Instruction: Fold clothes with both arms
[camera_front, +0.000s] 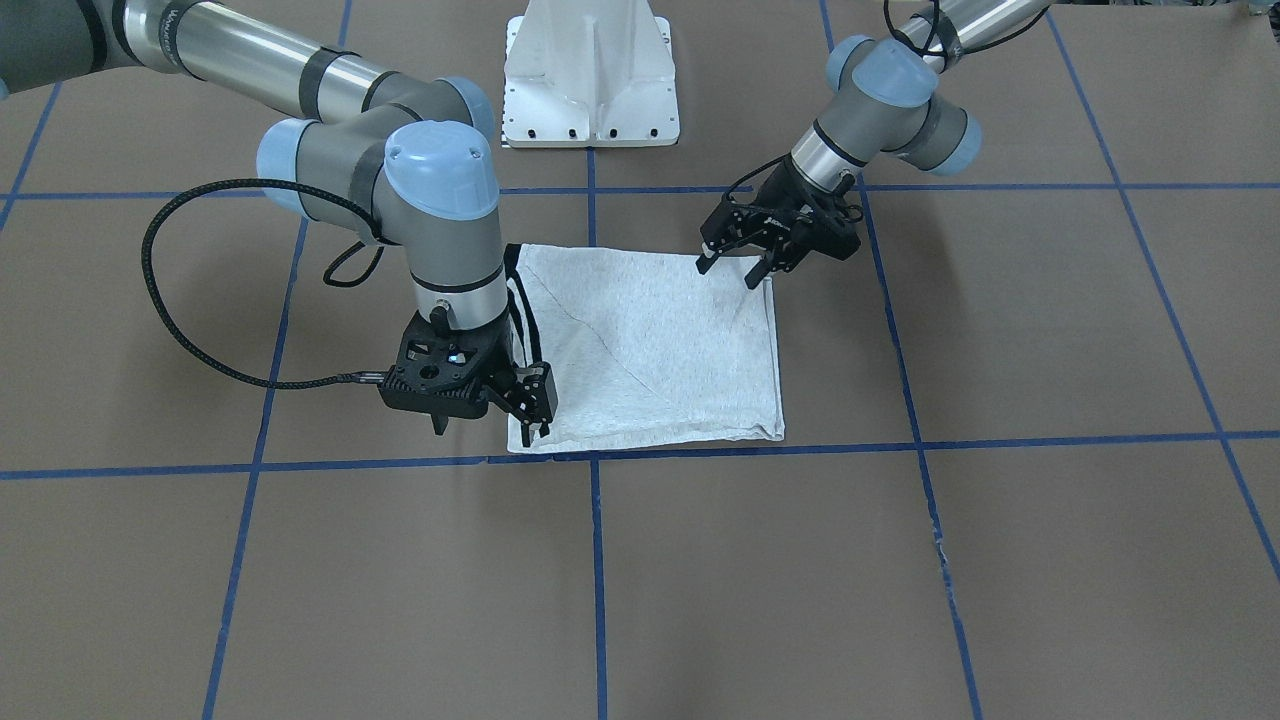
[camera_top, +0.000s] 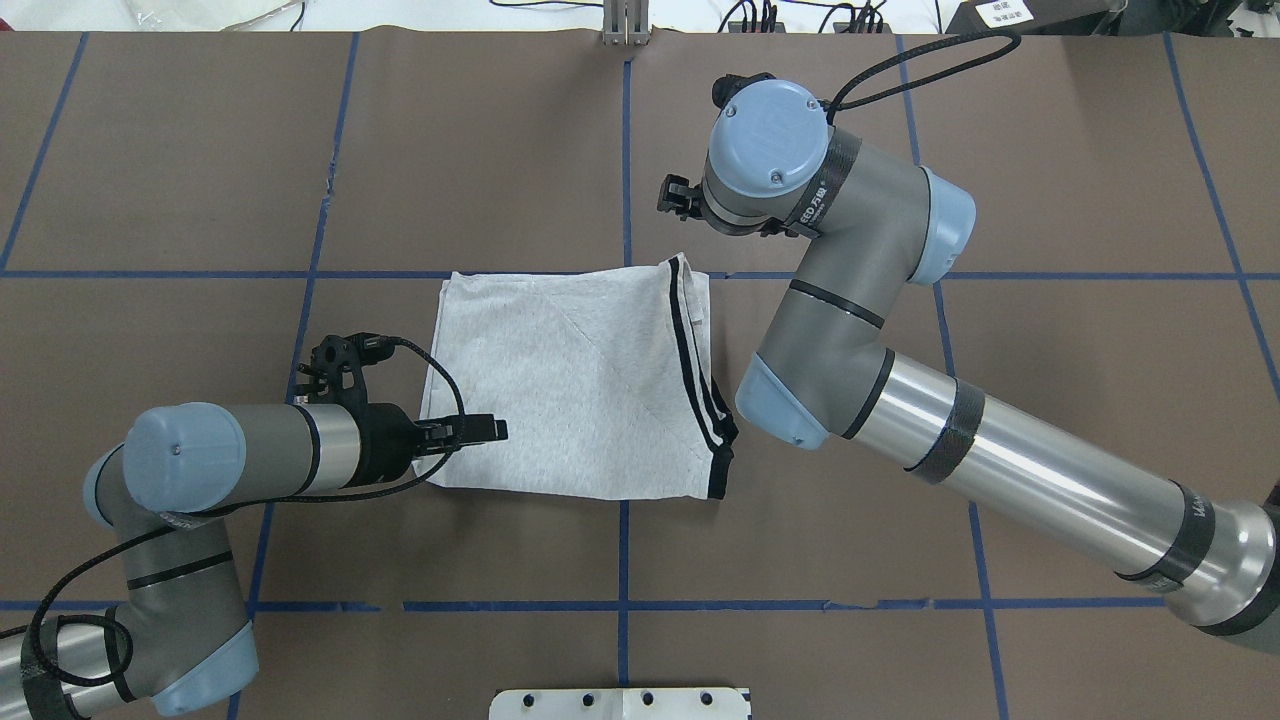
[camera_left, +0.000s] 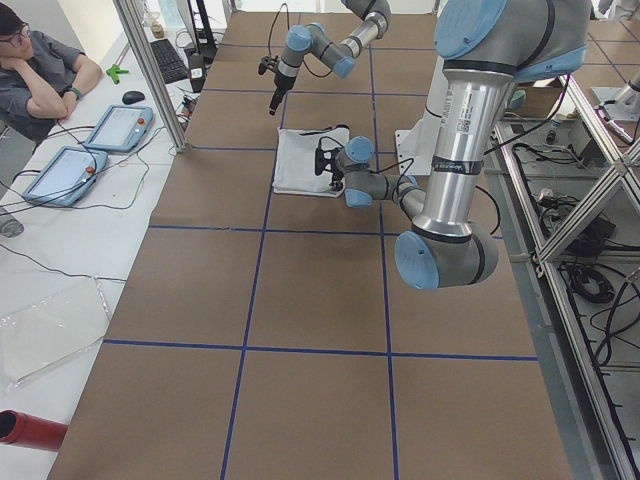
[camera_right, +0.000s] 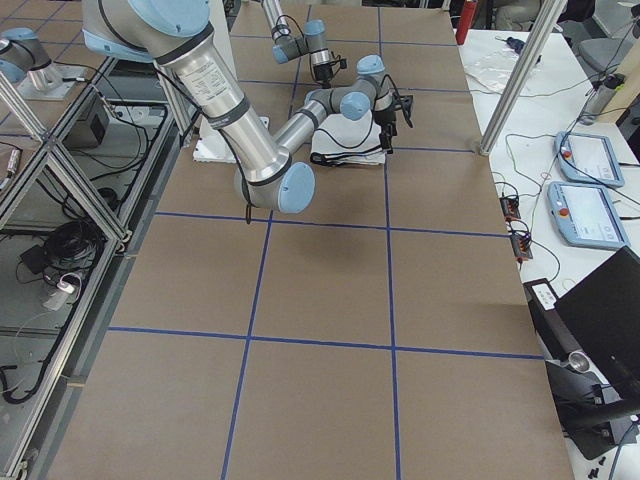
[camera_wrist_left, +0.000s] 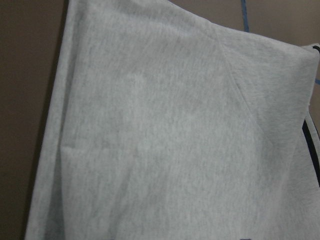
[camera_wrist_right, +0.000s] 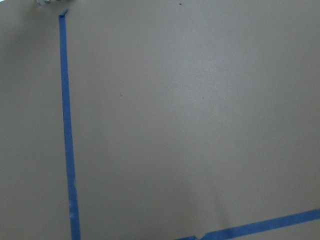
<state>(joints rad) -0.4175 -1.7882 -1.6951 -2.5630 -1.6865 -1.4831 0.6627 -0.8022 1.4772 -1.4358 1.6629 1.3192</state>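
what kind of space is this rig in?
Probably a robotics lab cell: brown table gridded with blue tape, bare aluminium frame posts, grey touchscreen pendants cabled on a white side desk.

The light heather-grey T-shirt (camera_top: 570, 390) lies flat, folded into a rough square, its black-striped edge toward the right arm (camera_top: 850, 330), with the left arm (camera_top: 250, 455) reaching over its opposite near corner.

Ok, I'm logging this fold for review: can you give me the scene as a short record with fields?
Garment: grey T-shirt, folded into a rough square, flat on the table
Striped edge: on the robot's right side
Left gripper: open, at the shirt's near left corner, holding nothing
Right gripper: open, by the far right corner, holding nothing
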